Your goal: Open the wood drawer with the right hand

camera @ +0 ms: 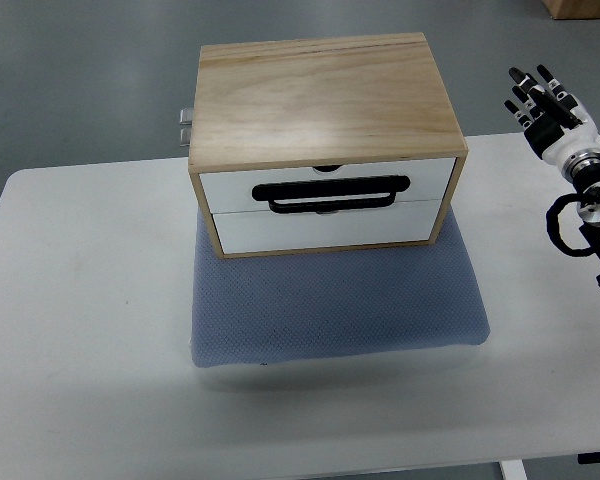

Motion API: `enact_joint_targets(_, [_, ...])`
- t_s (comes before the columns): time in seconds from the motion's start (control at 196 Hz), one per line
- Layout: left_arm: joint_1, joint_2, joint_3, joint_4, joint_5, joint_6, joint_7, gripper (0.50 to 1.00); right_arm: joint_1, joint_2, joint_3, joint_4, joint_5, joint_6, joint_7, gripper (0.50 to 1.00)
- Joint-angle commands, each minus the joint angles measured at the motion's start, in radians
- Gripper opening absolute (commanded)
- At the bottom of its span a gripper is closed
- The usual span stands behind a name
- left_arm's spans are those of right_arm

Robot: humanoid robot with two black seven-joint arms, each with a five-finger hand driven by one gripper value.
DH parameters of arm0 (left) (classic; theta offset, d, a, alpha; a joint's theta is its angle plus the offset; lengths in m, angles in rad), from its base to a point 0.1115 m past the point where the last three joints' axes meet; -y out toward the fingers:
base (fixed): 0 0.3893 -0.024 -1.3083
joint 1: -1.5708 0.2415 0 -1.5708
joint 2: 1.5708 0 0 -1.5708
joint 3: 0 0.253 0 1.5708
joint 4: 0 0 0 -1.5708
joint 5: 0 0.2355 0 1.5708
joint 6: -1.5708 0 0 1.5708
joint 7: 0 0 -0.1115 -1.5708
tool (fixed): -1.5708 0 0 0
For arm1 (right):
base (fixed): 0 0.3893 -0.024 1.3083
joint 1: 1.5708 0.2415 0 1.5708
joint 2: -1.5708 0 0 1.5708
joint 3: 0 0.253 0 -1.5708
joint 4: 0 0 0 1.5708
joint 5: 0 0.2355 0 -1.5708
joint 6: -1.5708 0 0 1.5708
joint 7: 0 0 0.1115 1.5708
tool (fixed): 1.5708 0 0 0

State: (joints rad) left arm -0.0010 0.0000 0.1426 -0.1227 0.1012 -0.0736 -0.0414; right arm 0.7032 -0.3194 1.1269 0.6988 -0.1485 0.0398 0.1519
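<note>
A wooden drawer box [325, 95] stands on a blue-grey mat [335, 300] at the middle of the white table [80, 300]. Its front shows two white drawer fronts, both pushed in, with a black bar handle [332, 193] across the upper drawer [230, 190]. The lower drawer [330, 228] sits flush beneath it. My right hand [542, 100] is raised at the far right, well to the right of the box and apart from it, fingers spread and pointing away, holding nothing. The left arm is out of the picture.
A small metal fitting [185, 125] sticks out from the box's back left side. The table's far edge runs behind the box, with grey floor beyond. A wooden object's corner [580, 8] shows at the top right.
</note>
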Motion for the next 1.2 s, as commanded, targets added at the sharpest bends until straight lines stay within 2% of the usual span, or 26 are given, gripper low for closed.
enact_joint_targets(0.0, [0.001, 0.000, 0.000, 0.000, 0.000, 0.000, 0.000, 1.000, 0.027, -0.053, -0.052, 0.002, 0.001, 0.000, 0.000, 0.944])
enact_joint_targets(0.27, [0.000, 0.000, 0.000, 0.000, 0.000, 0.000, 0.000, 1.000, 0.176, -0.236, -0.294, 0.011, 0.000, 0.006, 0.000, 0.944])
enact_joint_targets(0.433, [0.000, 0.000, 0.000, 0.000, 0.000, 0.000, 0.000, 1.000, 0.303, -0.319, -0.469, 0.013, 0.000, 0.075, -0.002, 0.944])
enact_joint_targets(0.484, [0.000, 0.000, 0.000, 0.000, 0.000, 0.000, 0.000, 1.000, 0.303, -0.319, -0.469, 0.013, 0.000, 0.075, -0.002, 0.944])
enact_joint_targets(0.489, [0.000, 0.000, 0.000, 0.000, 0.000, 0.000, 0.000, 1.000, 0.341, -0.340, -0.508, 0.013, 0.000, 0.110, -0.003, 0.944])
enact_joint_targets(0.576, [0.001, 0.000, 0.000, 0.000, 0.000, 0.000, 0.000, 1.000, 0.394, -0.363, -0.567, 0.014, 0.000, 0.164, -0.006, 0.944])
enact_joint_targets(0.668, [0.001, 0.000, 0.000, 0.000, 0.000, 0.000, 0.000, 1.000, 0.452, -0.386, -0.625, 0.031, -0.005, 0.212, -0.012, 0.944])
enact_joint_targets(0.719, [0.001, 0.000, 0.000, 0.000, 0.000, 0.000, 0.000, 1.000, 0.452, -0.386, -0.625, 0.031, -0.005, 0.212, -0.012, 0.944])
enact_joint_targets(0.724, [0.000, 0.000, 0.000, 0.000, 0.000, 0.000, 0.000, 1.000, 0.494, -0.407, -0.674, 0.048, -0.005, 0.242, -0.012, 0.944])
enact_joint_targets(0.877, [0.000, 0.000, 0.000, 0.000, 0.000, 0.000, 0.000, 1.000, 0.660, -0.481, -0.875, 0.129, -0.005, 0.318, -0.014, 0.944])
enact_joint_targets(1.193, [0.000, 0.000, 0.000, 0.000, 0.000, 0.000, 0.000, 1.000, 0.973, -0.509, -1.236, 0.295, -0.010, 0.459, -0.017, 0.944])
